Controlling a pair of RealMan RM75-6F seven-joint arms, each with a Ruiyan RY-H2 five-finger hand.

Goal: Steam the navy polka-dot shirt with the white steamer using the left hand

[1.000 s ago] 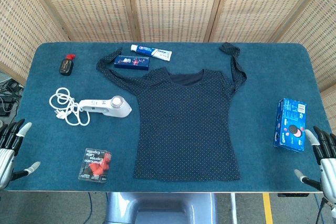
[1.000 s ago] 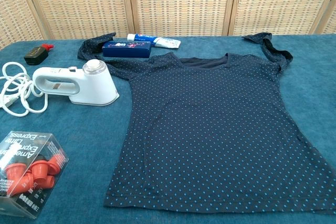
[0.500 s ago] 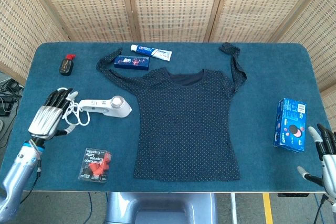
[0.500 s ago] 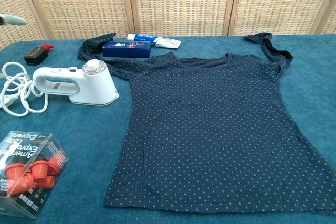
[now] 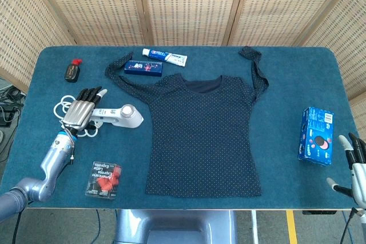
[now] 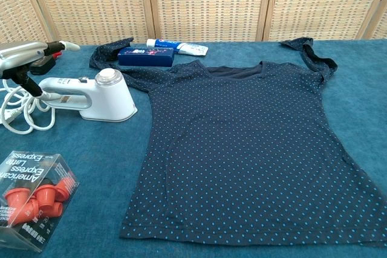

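The navy polka-dot shirt point(image 5: 201, 132) point(image 6: 254, 143) lies flat in the middle of the blue table, sleeves spread toward the back. Left of it the white steamer point(image 5: 117, 115) point(image 6: 91, 96) stands upright on its base, head toward the shirt, its white cord point(image 5: 64, 108) point(image 6: 18, 110) coiled at the handle end. My left hand point(image 5: 81, 111) point(image 6: 27, 55) hovers open over the steamer's handle, fingers stretched out, holding nothing. My right hand point(image 5: 354, 164) sits open off the table's front right corner, seen only in the head view.
A clear box of red pieces point(image 5: 104, 179) point(image 6: 30, 206) lies near the front left edge. A toothpaste tube point(image 5: 166, 56) and dark blue box point(image 5: 144, 68) lie at the back. A small black bottle point(image 5: 72, 70) sits back left. A blue snack box point(image 5: 315, 135) stands right.
My left hand has come in from the table's front left corner to above the steamer's handle. The right hand has sunk slightly lower at the front right edge. Nothing on the table moved.
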